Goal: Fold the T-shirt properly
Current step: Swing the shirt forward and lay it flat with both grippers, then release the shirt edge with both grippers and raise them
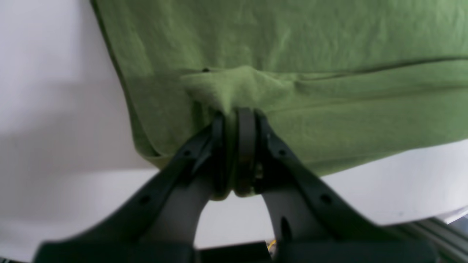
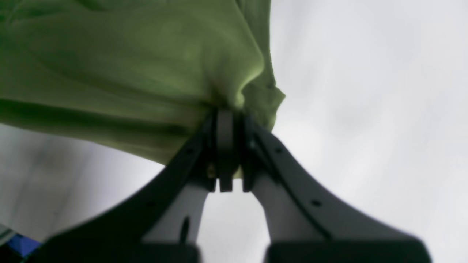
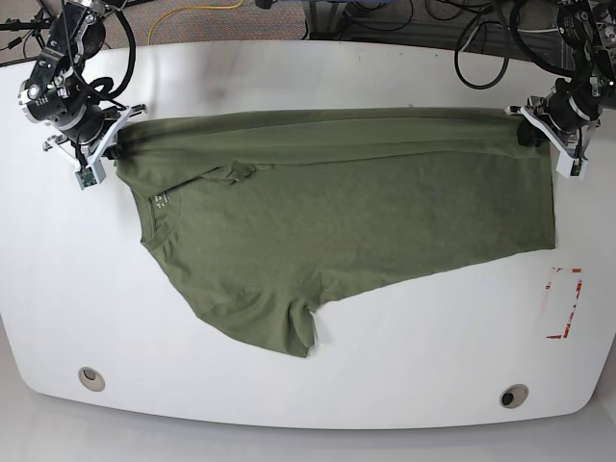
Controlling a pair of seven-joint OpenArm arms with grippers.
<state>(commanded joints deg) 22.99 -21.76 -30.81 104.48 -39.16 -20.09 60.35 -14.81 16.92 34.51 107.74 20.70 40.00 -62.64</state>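
Both grippers, left [image 1: 239,113] and right [image 2: 228,109], jaws pinching T-shirt [image 3: 337,231] far edge; carry corners evenly toward near side, cloth taut above worktop [image 3: 289,385].

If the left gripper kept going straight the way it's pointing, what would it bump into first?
Most likely more of the T-shirt. The left gripper is already shut on a bunched bit of the green cloth, and the left wrist view shows the shirt spread straight ahead of it, with the white table off to the side.
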